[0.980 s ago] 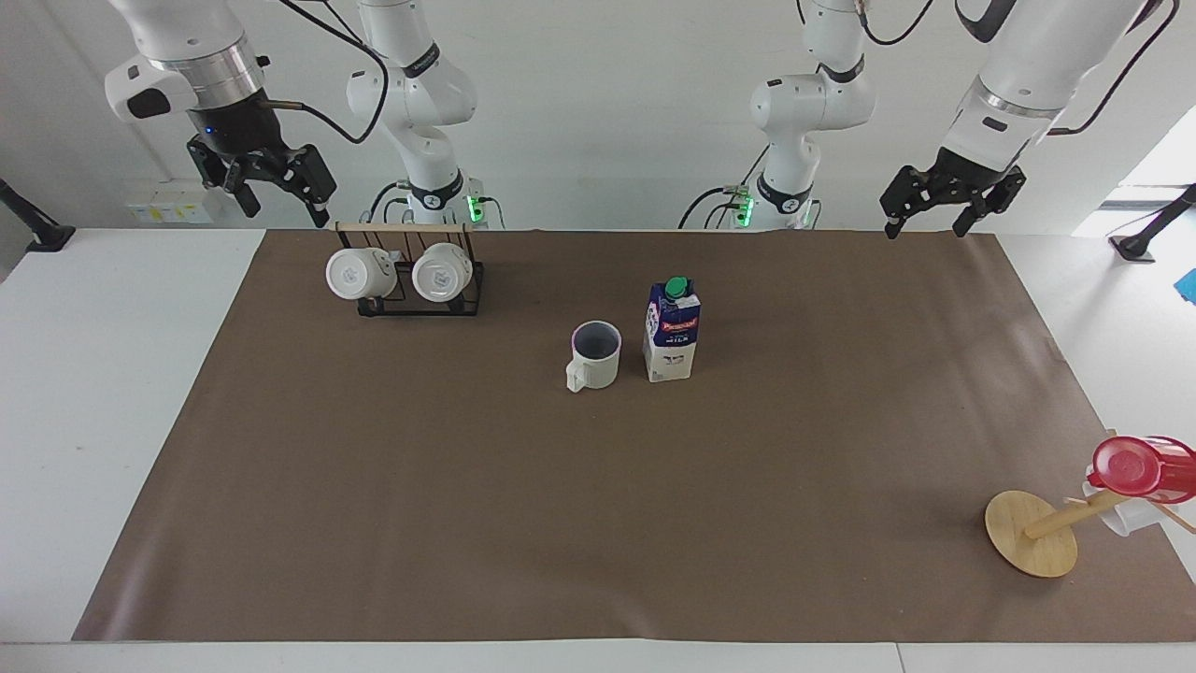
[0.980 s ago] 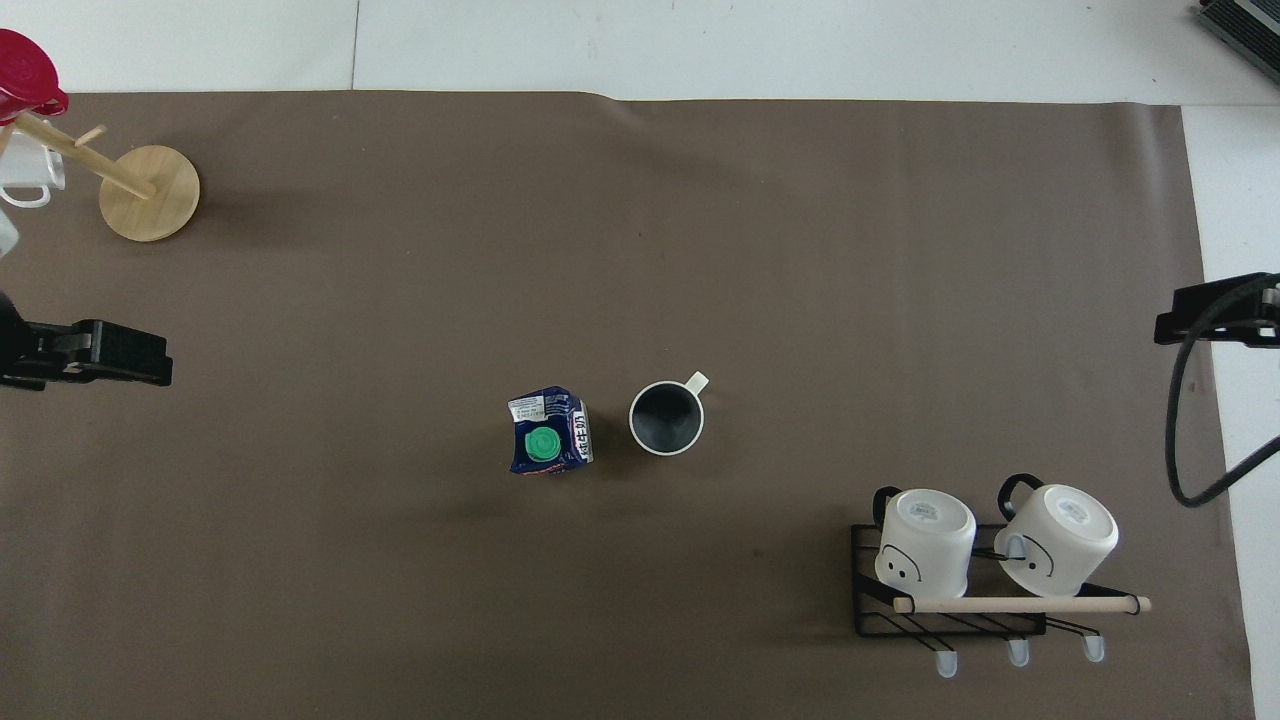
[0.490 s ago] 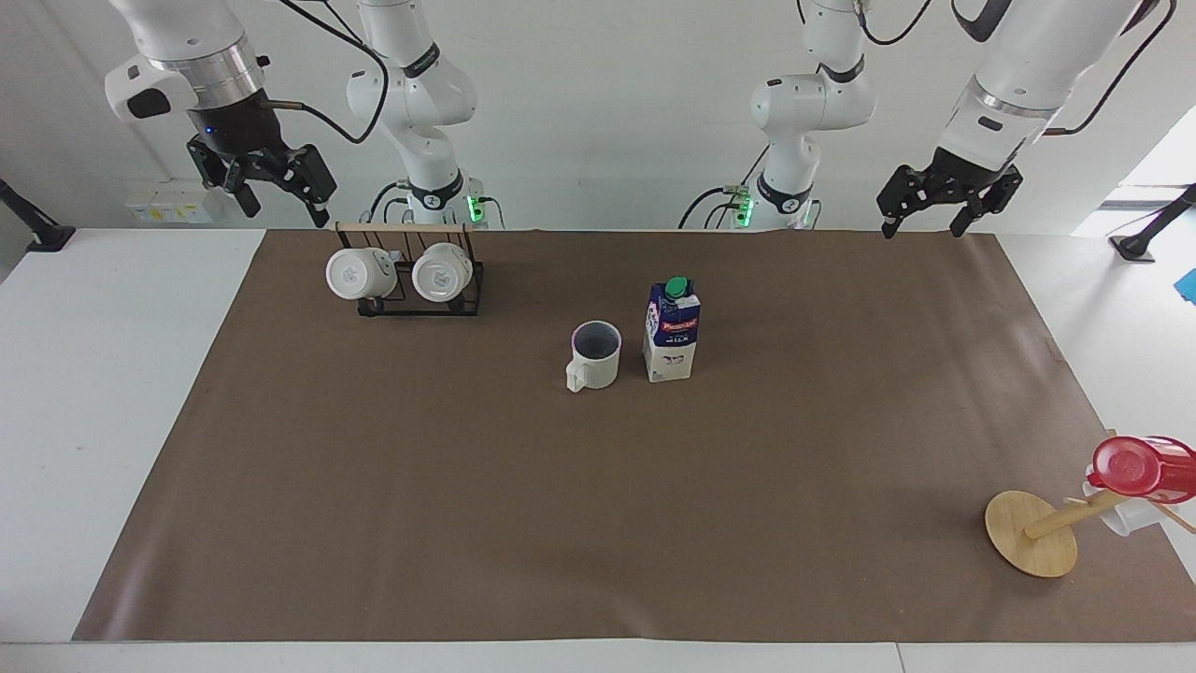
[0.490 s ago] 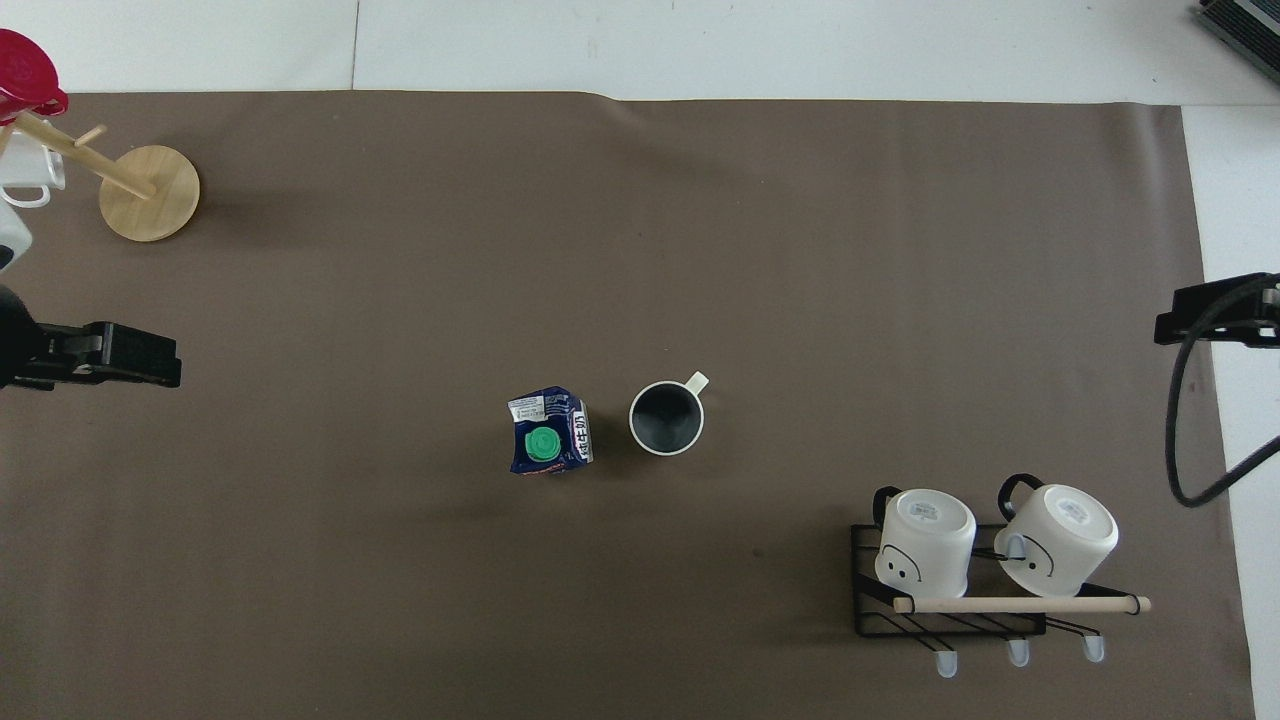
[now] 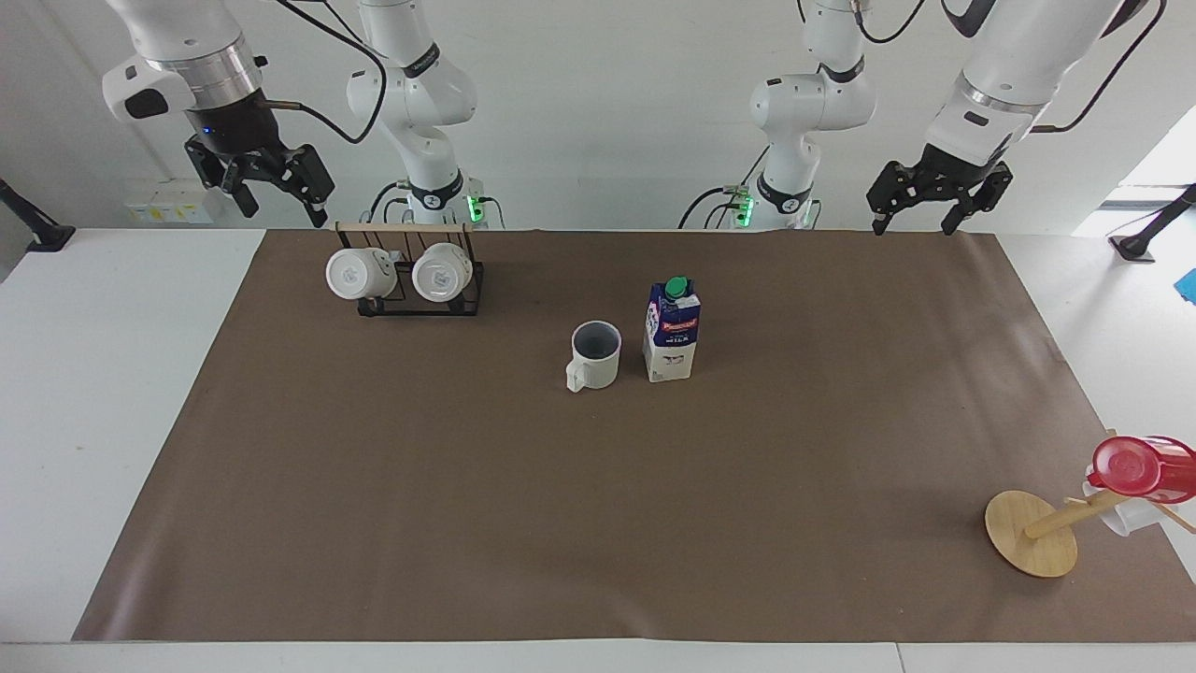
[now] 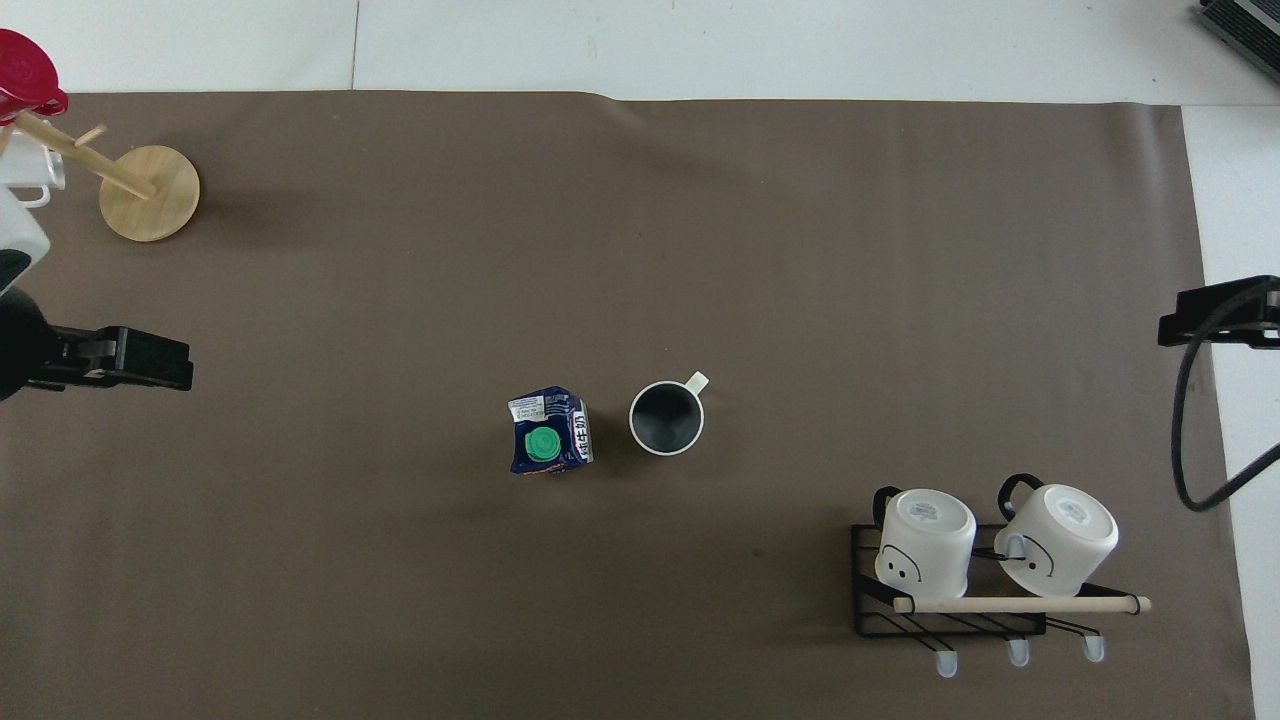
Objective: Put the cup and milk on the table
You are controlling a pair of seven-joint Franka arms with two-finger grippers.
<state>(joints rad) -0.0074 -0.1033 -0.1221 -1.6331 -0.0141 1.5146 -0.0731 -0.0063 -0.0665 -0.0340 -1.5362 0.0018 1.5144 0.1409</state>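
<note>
Brown paper-like mat covers most of the large white table (image 5: 112, 393), and on it I see nothing displaced since a second ago: only the arms have shifted. The left gripper (image 5: 928, 196) has drawn slightly toward the middle of the table, over the mat's edge nearest the robots; in the overhead view its black fingers (image 6: 135, 358) have edged inward a little. The right gripper (image 5: 273, 191) has barely moved, off to the side of the black wire mug rack with a wooden rail (image 5: 411, 280). Both hang released, fingers spread, holding nothing.

The off-white ribbed ceramic cup with a loop handle and dark inside (image 5: 594, 355) stands upright at the mat's middle. Just beside it, toward the left arm's end, stands the tall gable-top milk carton, dark blue over white with a red band and green screw cap (image 5: 672, 330). The two do not touch.

Two smooth white mugs (image 5: 400, 273) lie on the rack, round bases showing. At the mat's corner farthest from the robots, toward the left arm's end, a round-based wooden peg stand (image 5: 1032, 533) leans, carrying a red translucent cup (image 5: 1140, 467). The wall is plain white.
</note>
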